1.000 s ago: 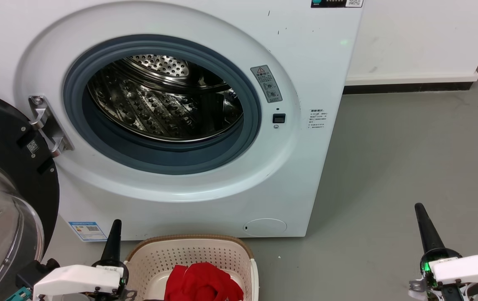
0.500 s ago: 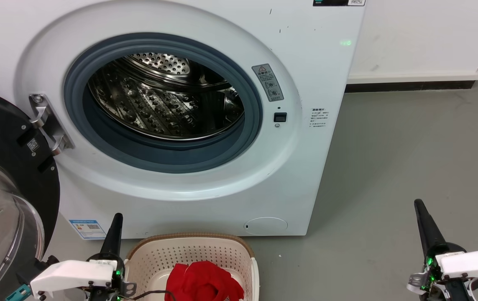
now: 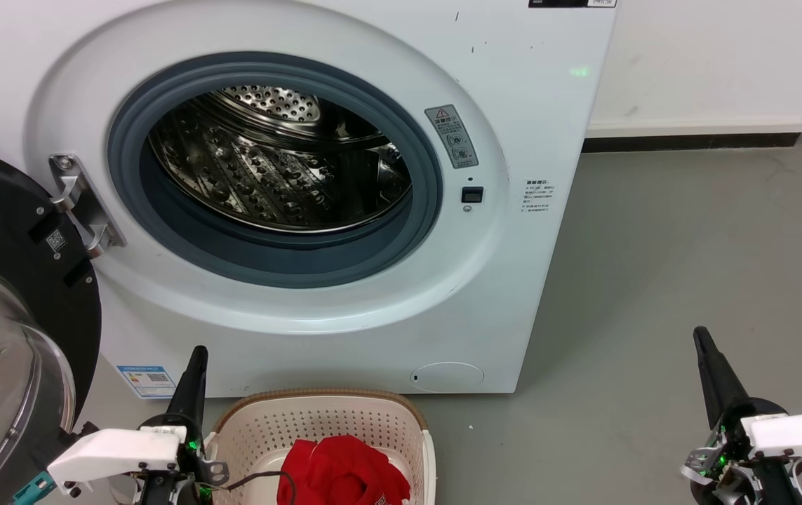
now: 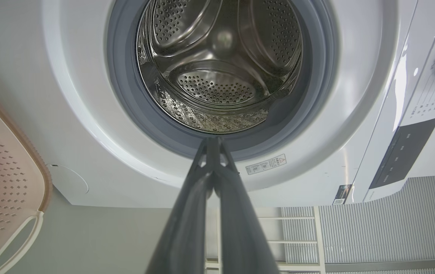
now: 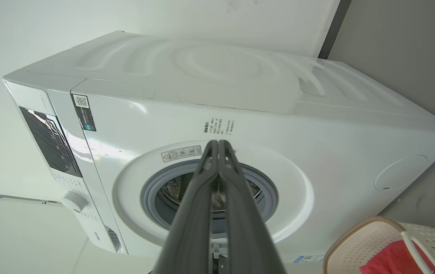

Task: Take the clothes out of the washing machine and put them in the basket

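Note:
The washing machine (image 3: 513,98) stands with its black-rimmed glass door (image 3: 8,337) swung open at the left, and its steel drum (image 3: 281,161) holds nothing I can see. The clothes (image 3: 344,473), a crumpled red garment, lie in the cream basket (image 3: 316,421) on the floor before the washer. My left gripper (image 3: 196,354) is shut and empty just left of the basket, fingers pointing at the washer front. Far off to the right, above the floor, my right gripper (image 3: 701,335) is shut and empty too. Both wrist views show fingers pressed together (image 4: 212,141) (image 5: 217,144).
Grey floor (image 3: 688,266) stretches to the right of the washer, up to a white wall with a dark baseboard (image 3: 695,144). The open door crowds the left side beside my left arm. The left wrist view shows a grey ribbed panel (image 4: 384,224) past the washer.
Both grippers have crept slightly up the head view. The view itself has shifted a little. The red garment stays in the basket.

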